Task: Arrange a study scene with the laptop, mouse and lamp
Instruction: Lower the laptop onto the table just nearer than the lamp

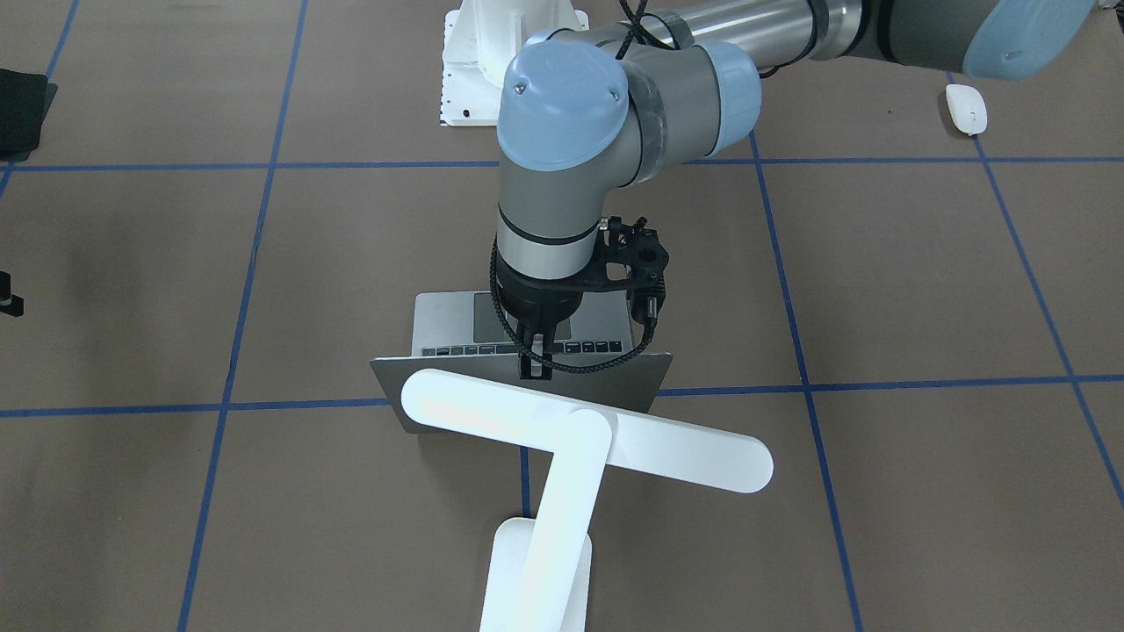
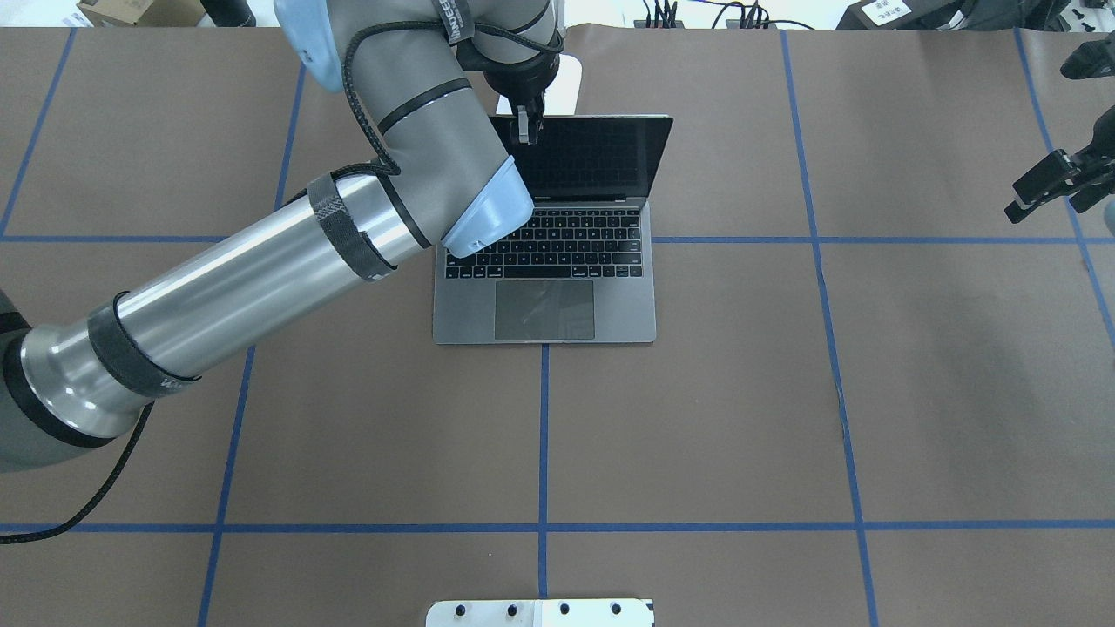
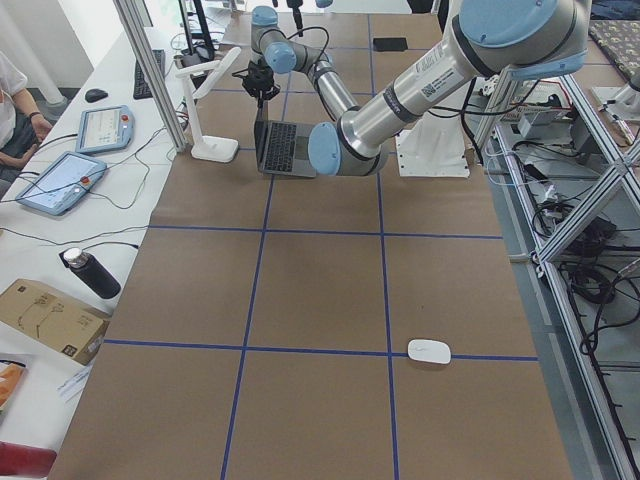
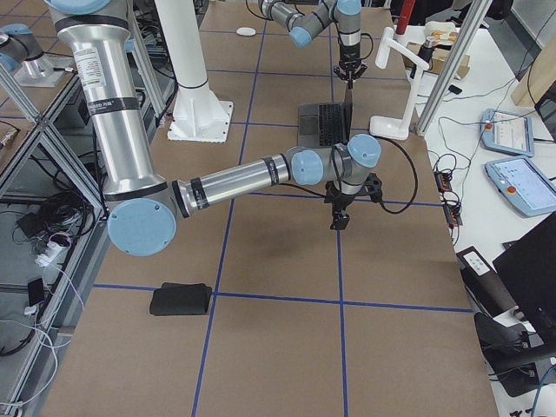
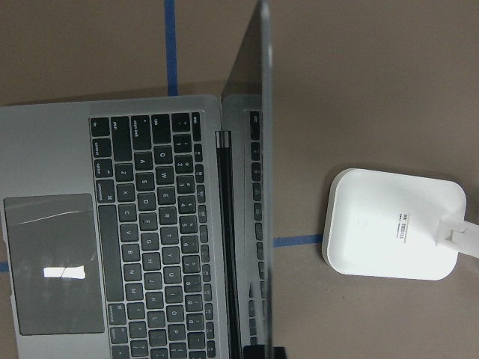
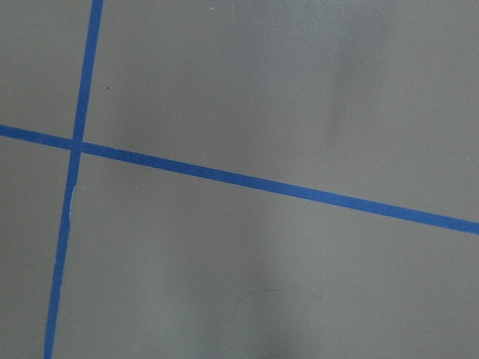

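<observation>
The grey laptop (image 2: 575, 300) stands open at mid-table, its dark screen upright and its black keys (image 5: 157, 232) showing. My left gripper (image 1: 534, 362) is at the top edge of the lid, one finger on each side, shut on it. The white lamp (image 1: 588, 430) stands just behind the laptop, its flat base (image 5: 393, 233) beyond the lid and its long head above the lid. The small white mouse (image 1: 966, 109) lies far off on my left side of the table. My right gripper (image 4: 339, 219) hangs over bare table on my right; it is open.
A flat black mat (image 1: 22, 110) lies at my far right. The white bolted robot pedestal (image 1: 492, 61) stands at the near edge. Blue tape lines (image 6: 262, 187) cross the brown table. Tablets, a bottle and a box sit on the side bench (image 3: 60, 180).
</observation>
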Motion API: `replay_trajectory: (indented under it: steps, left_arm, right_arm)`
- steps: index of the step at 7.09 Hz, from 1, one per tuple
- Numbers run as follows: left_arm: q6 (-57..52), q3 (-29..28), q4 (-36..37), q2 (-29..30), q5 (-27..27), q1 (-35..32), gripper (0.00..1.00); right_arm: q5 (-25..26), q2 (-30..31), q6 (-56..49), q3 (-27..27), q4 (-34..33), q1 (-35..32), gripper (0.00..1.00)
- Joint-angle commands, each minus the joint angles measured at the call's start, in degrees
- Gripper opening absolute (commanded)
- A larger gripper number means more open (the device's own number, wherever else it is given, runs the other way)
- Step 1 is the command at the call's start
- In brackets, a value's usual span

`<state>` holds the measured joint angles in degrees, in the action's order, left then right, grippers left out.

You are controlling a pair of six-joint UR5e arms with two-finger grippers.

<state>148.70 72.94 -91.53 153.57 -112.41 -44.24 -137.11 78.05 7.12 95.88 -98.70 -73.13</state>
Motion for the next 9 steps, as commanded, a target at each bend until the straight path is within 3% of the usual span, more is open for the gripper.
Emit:
replay_trajectory:
  steps: [1,4,5,6,7,8,9]
  left_arm:
    - [1.59,-0.17,-0.14,0.15,0.09,0.03,0.0]
    - [3.96,-0.08,0.47,-0.11,0.09,0.03,0.0]
    - [3.97,0.09,0.38,-0.11,0.09,-0.06,0.21]
    - [3.53,0.44,0.56,-0.28,0.09,-0.06,0.7]
    - [3.62,0.62,0.73,-0.55,0.09,-0.06,1.0]
    - [3.62,3.58,2.65,-1.42,0.09,-0.23,0.99]
    - [3.62,14.14,7.19,-6.39,0.0,-0.24,0.99]
  right_arm:
    - [0.0,0.0,0.0,-0.08,0.0,0.0,0.99]
    - [0.0,0.0,0.0,-0.43,0.0,0.0,0.99]
    - [0.0,0.0,0.0,-0.43,0.0,0.0,0.99]
    - [0.0,0.0,0.0,-0.43,0.0,0.0,0.99]
    - [0.0,0.0,0.0,-0.43,0.0,0.0,0.99]
    - [0.0,0.0,0.0,-0.43,0.0,0.0,0.99]
    - [0.0,-0.09,0.09,-0.17,0.0,0.0,0.99]
